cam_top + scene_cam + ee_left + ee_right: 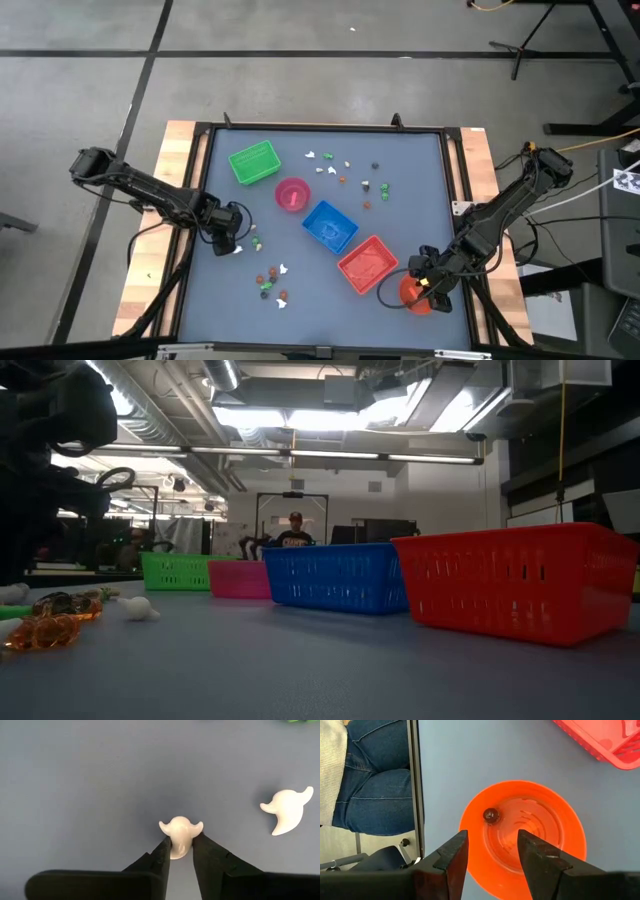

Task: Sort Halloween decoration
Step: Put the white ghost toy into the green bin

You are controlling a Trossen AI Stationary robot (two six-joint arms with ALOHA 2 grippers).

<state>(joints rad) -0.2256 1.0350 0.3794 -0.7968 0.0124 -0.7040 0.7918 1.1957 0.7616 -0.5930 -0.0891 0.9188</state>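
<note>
Here, a small white glossy ghost-shaped trinket point(179, 834) is pinched between the left gripper's point(180, 854) two dark fingers, at centre-left of the high view. The right gripper point(492, 851) is held open over an orange round plastic bowl point(555, 825) at lower right.

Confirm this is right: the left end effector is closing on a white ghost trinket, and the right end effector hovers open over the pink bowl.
Wrong bowl. The right end effector hovers open over the orange bowl, as the right wrist view shows. The left end effector is indeed at a white ghost trinket.
</note>
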